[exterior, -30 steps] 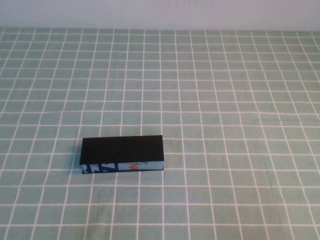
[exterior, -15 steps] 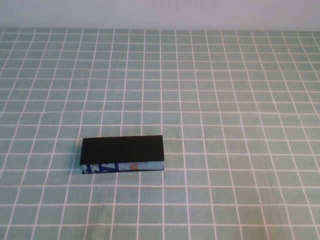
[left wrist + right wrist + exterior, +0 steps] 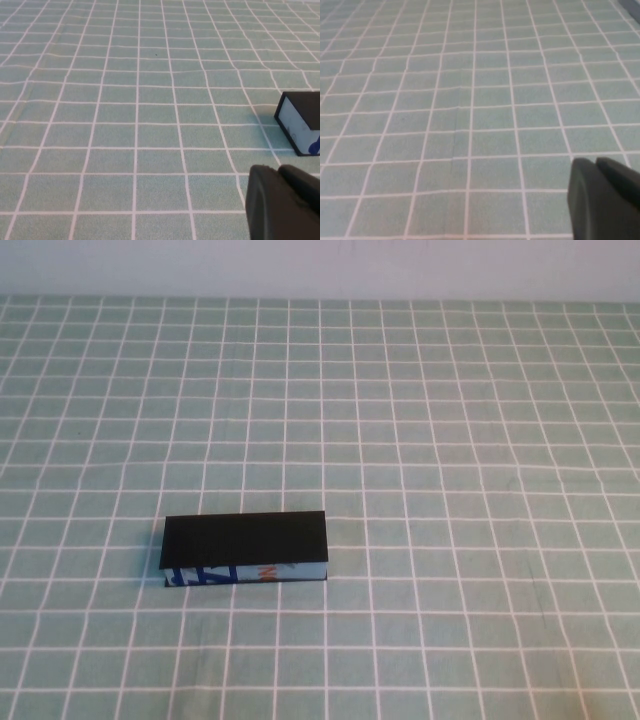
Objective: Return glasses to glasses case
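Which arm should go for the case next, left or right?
Left, probably. The glasses case sits closed on the table's left half, and the left gripper already has its end in view nearby. The right gripper sees only the checked cloth. No glasses are visible.

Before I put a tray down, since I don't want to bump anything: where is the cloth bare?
Only the closed rectangular black glasses case sits on the green checked tablecloth, near the front left. Everything right of it, and the stretch behind it to the far edge, is bare. No glasses show. The left gripper and right gripper appear only in their wrist views, over bare cloth.
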